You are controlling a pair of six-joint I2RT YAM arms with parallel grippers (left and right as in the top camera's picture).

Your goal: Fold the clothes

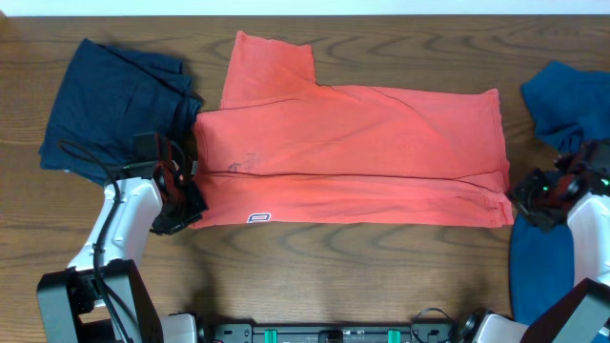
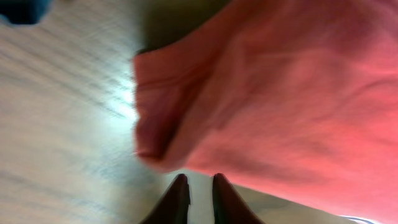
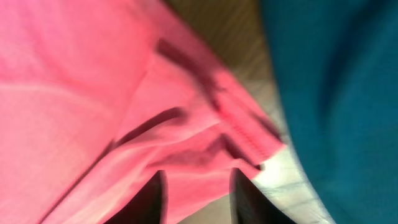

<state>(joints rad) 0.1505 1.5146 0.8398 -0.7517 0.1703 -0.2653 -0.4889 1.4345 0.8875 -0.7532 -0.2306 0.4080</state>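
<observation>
Red shirt (image 1: 362, 152) is lying flat mid-table, folded lengthwise into a long rectangle w/ one short sleeve (image 1: 272, 67) sticking up at the top L. The fabric is looking soft and matte, w/ shallow creases running across it and a small white label (image 1: 258, 218) showing near the bottom L edge. The wood table (image 1: 334, 267) is showing dark brown grain.

L gripper (image 1: 181, 205) is sitting at the shirt's bottom L corner. In the L wrist view the gripper (image 2: 199, 190) is hovering just short of the rounded, doubled-over cloth edge (image 2: 161, 137). Its dark fingers (image 2: 177, 196) are sitting nearly together w/ only a thin slit btwn them, gripping nothing; pale, glare-lit table (image 2: 62, 124) is showing thru the slit.

R gripper (image 1: 522, 198) is sitting at the shirt's bottom R corner. In the R wrist view the gripper (image 3: 198, 193) is standing partly spread, fingers (image 3: 154, 196) apart w/ red cloth (image 3: 74, 81) lying btwn them. Can't tell if the cloth is being pinched. A stitched hem (image 3: 249, 134) is running diagonally to the corner, layers bunching in folds.

A dark navy garment (image 1: 114, 105) is lying crumpled at the top L, touching the shirt's L edge. A brighter blue garment (image 1: 562, 95) is lying at the far R, just beside the R gripper, smooth and teal-looking close up (image 3: 336, 93).
</observation>
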